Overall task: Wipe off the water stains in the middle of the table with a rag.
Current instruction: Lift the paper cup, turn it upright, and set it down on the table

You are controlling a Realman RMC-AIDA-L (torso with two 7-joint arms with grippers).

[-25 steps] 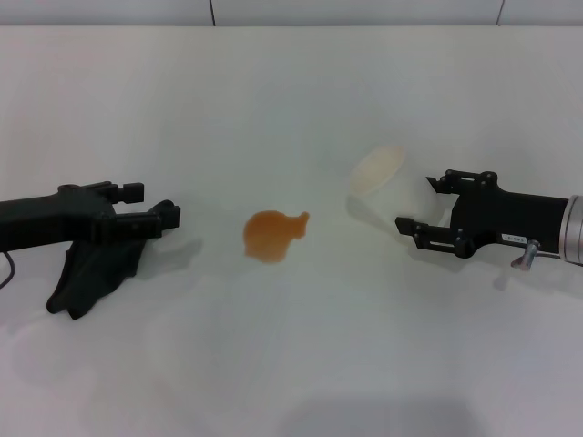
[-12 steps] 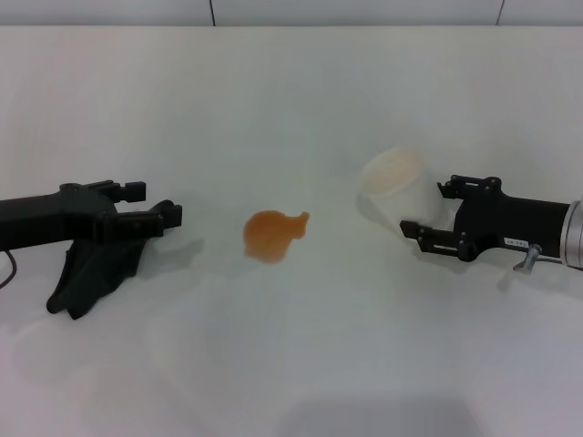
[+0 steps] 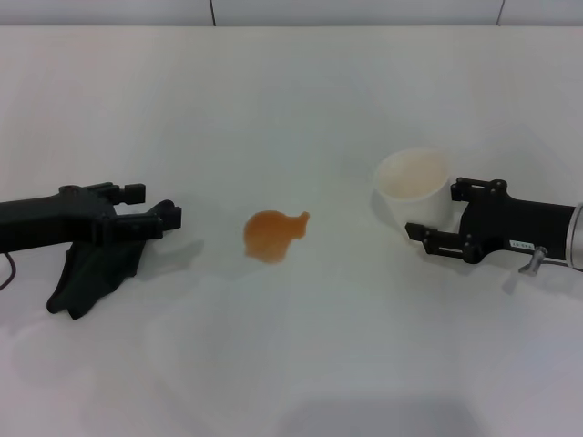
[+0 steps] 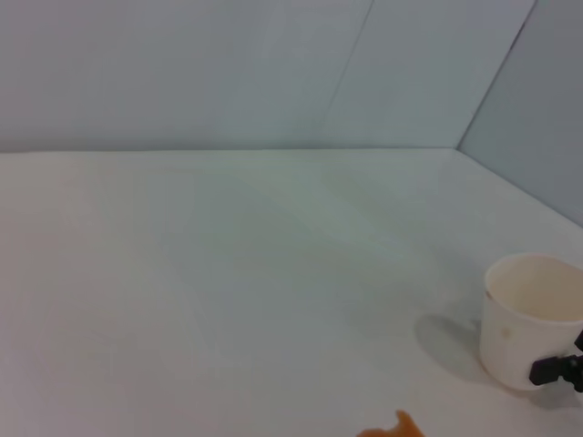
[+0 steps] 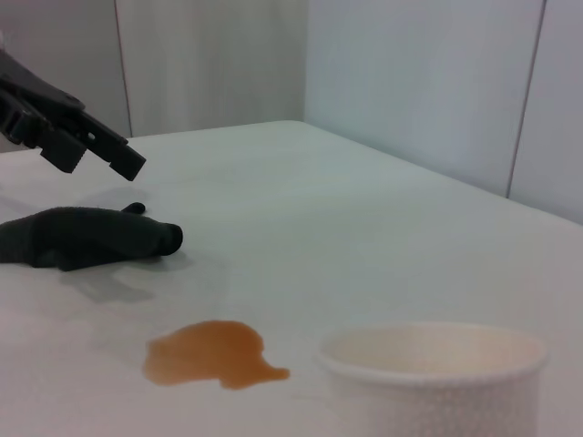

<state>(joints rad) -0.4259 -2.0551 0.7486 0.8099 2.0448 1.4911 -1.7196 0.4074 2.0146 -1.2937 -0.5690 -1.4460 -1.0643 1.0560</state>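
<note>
So far, nothing has been wiped. The water stains (image 3: 272, 235), an orange puddle with a small lobe, sit whole in the middle of the white surface (image 3: 291, 100), with clean edges and no smear around them.

The rag (image 3: 94, 271), a dark crumpled cloth, lies on the surface well to the left of the puddle. The left gripper (image 3: 155, 212) hovers just above it with its fingers spread apart and nothing between them, so the rag is not yet in hand.

On the other side, the right gripper (image 3: 439, 217) has its fingers around the base of a white paper cup (image 3: 414, 187), which stands upright, apart from the puddle. I can't say whether they actually press on the cup or only bracket it.

By my reckoning, all the real work remains: grasping the rag, carrying it to the puddle and rubbing until the orange is gone.
</note>
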